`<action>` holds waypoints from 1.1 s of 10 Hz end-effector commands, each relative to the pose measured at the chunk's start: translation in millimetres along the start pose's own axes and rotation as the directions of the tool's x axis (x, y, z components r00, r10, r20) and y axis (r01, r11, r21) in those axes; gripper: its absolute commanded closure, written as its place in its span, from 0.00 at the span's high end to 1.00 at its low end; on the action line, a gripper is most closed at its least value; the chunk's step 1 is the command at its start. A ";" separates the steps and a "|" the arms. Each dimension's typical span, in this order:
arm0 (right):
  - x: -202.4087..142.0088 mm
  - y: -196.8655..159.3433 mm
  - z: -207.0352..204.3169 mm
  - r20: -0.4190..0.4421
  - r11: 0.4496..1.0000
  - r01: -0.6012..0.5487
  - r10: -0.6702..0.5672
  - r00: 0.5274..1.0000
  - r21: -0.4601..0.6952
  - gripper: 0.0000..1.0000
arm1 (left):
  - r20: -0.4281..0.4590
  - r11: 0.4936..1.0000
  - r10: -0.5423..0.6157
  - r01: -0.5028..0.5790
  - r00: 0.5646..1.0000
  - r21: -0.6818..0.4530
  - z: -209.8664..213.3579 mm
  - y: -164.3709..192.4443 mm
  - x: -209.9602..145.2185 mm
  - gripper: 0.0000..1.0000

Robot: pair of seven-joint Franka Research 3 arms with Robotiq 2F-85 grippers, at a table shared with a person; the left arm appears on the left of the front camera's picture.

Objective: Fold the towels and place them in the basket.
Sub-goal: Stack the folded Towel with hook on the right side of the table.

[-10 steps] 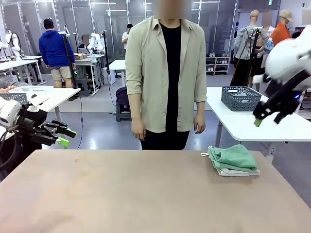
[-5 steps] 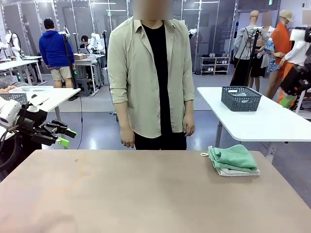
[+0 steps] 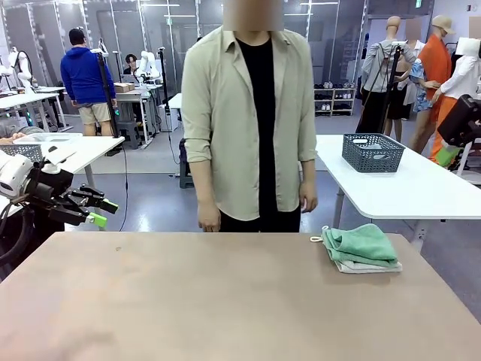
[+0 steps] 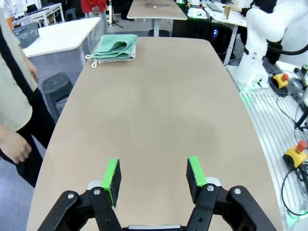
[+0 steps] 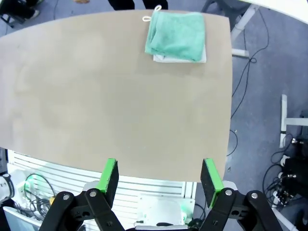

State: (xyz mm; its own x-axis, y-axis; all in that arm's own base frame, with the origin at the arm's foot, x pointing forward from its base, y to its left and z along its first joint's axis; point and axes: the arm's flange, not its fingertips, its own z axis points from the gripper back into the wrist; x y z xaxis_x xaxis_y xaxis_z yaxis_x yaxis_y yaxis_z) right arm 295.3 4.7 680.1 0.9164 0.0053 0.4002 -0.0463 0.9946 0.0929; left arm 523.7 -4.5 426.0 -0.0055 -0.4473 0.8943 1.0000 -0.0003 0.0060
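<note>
Robotics lab, white worktables point(image 3: 391, 192), robot arms at stations point(image 3: 16, 66)

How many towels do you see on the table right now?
2, stacked at the table's far right corner: a green towel on top, an off-white towel under it, mostly covered. A third could be hidden in the pile; I cannot tell.

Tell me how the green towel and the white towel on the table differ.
The green towel lies on top; the white towel sits under it, with its edges peeking out. The green towel shows nearly its whole upper face; the white towel shows a thin strip along the stack's edges. Both are folded, stacked together at the table's far right corner.
</note>
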 end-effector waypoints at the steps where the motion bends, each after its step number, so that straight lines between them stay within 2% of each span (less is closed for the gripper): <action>1: -1.8 -1.4 9.8 -0.006 1.000 0.020 -0.020 1.000 -0.001 0.86 | -0.019 1.000 -0.004 0.004 1.000 0.009 -0.2 -3.5 1.0 0.70; 11: -1.8 -1.4 9.8 -0.006 1.000 0.020 -0.020 1.000 -0.001 0.86 | -0.019 1.000 -0.004 0.004 1.000 0.009 -0.2 -3.5 1.0 0.70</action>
State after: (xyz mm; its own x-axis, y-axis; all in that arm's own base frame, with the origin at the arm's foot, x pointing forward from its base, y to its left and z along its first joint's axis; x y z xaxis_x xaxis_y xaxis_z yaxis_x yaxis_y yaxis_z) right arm 292.2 4.2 686.3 0.9157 0.0035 0.4019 -0.0453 0.9945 0.0946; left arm 523.7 -4.6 426.0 -0.0055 -0.4474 0.8943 1.0000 -0.0003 0.0061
